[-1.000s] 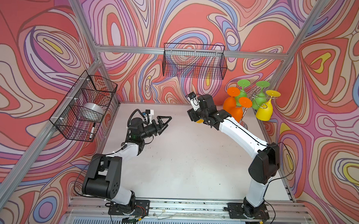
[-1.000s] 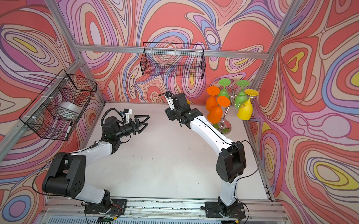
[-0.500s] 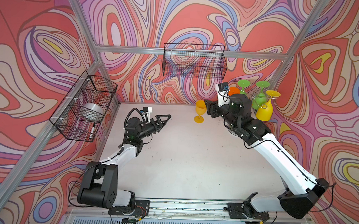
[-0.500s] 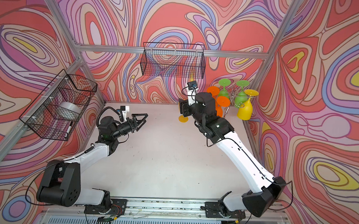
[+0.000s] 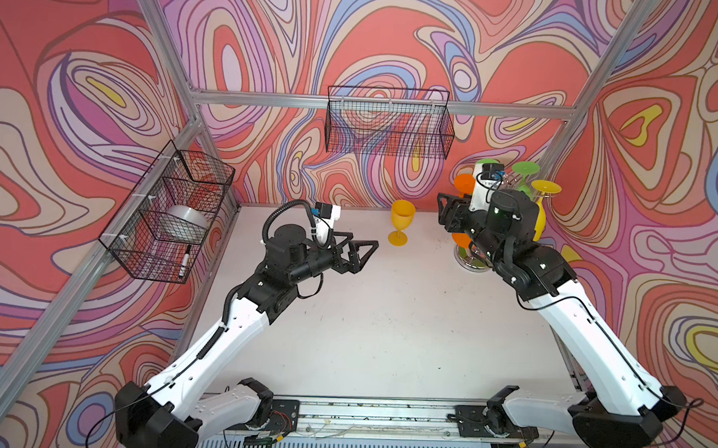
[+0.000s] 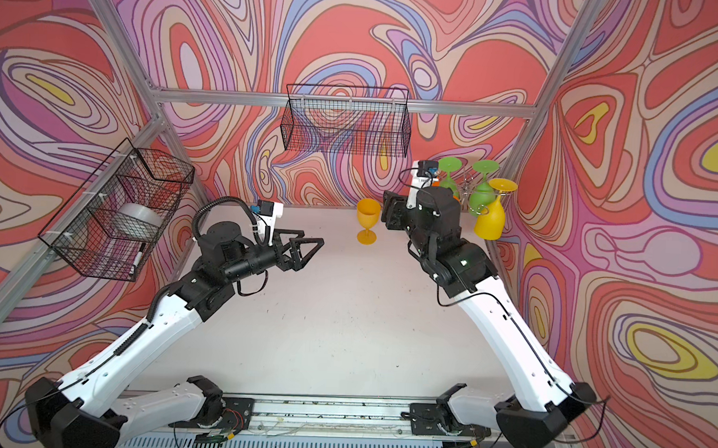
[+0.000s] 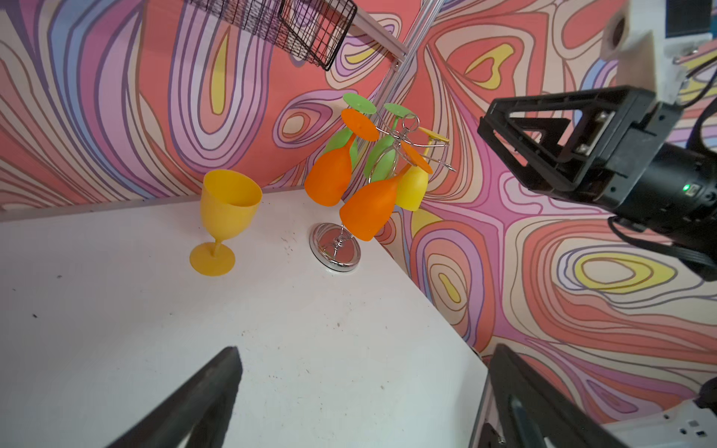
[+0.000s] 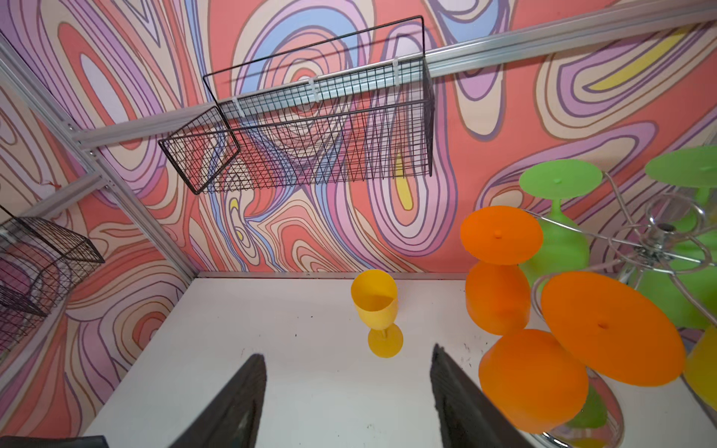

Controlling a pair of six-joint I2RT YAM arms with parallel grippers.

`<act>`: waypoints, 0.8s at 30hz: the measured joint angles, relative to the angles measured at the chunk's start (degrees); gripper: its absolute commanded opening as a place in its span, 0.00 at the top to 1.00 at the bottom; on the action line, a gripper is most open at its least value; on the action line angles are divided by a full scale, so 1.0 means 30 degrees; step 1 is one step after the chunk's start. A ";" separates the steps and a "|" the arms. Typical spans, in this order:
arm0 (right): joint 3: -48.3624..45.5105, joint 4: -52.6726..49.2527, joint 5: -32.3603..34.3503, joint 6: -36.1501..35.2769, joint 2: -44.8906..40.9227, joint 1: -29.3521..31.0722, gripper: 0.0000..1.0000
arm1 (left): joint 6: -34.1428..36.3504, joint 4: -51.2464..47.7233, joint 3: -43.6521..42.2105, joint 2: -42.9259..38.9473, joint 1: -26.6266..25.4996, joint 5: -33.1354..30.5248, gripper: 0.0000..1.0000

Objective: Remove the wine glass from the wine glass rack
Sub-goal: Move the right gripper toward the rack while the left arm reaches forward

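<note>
Yellow wine glass [image 5: 400,224] is seen stood upright on surface [image 5: 386,317], off & near chrome wine glass rack [image 5: 470,261], w/ right pincer [image 5: 443,212] held open, empty, beside rack, left pincer [image 5: 362,244] spread wide, empty.

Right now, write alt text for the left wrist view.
A yellow wine glass stands upright on the white table beside the chrome wine glass rack, where orange, green and yellow glasses hang upside down. The right gripper hovers nearby, empty.
</note>
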 measured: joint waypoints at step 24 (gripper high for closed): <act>-0.6754 0.1647 -0.4073 0.9792 -0.4095 -0.3468 0.38 | 0.8852 -0.4779 0.2302 0.3177 -0.5931 -0.4000 0.00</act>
